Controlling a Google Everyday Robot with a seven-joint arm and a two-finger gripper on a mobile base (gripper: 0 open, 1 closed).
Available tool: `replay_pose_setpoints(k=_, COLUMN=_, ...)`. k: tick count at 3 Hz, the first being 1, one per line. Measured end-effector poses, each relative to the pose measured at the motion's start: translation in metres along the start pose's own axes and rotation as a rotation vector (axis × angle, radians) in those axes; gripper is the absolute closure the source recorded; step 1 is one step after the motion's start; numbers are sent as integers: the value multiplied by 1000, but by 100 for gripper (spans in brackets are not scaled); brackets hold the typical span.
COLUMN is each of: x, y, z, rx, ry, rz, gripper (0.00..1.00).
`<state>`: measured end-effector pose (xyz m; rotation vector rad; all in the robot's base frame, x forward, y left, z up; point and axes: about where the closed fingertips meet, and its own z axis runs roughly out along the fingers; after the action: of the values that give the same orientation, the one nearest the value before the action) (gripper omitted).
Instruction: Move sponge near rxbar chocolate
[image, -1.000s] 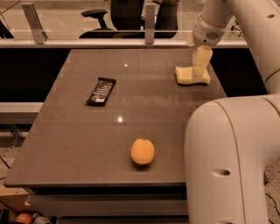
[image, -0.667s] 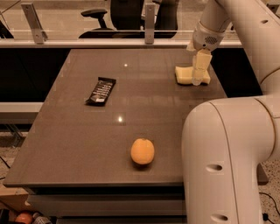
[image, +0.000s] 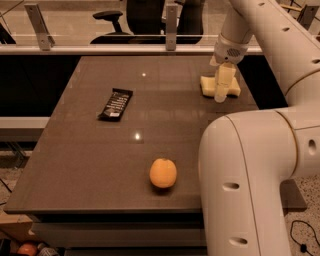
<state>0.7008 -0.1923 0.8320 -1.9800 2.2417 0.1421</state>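
White and bulky, the robot's rounded arm casing (image: 250, 185) fills the near right of the camera view, and its edge now sits a little further left than a second ago, so the arm is on the move. Beside it, near the front of the brown table (image: 75, 175), the round orange fruit (image: 163, 173) lies where it was.

Further back on the left, the flat black wrapped rxbar chocolate (image: 116, 104) has not moved either. Its long axis runs near to far and leans slightly right at the far end. The light patch is at the near end.

At the far right of the table, well apart from the bar, rests the pale yellow wavy-edged sponge (image: 206, 85). Its long axis runs roughly left to right across the table. The gripper (image: 220, 95), pale like the sponge, has come lower and slightly leftward and now overlaps the sponge's middle. The sponge itself has not shifted. Whether the gripper is spread or pinching the sponge cannot be told from here.

By my reading this is the end of the reach, with the grasp either beginning or about to, and the carry leftward to the bar still to come.
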Motion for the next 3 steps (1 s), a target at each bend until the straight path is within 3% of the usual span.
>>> replay_pose_setpoints(k=1, x=0, y=6, z=14, rx=-36, ry=12, rz=5, gripper=0)
replay_pose_setpoints(k=2, x=2, y=14, z=21, rx=-51, ry=-11, rz=8, gripper=18)
replay_pose_setpoints(k=3, x=0, y=8, z=25, rx=-33, ry=-16, rz=9, gripper=39)
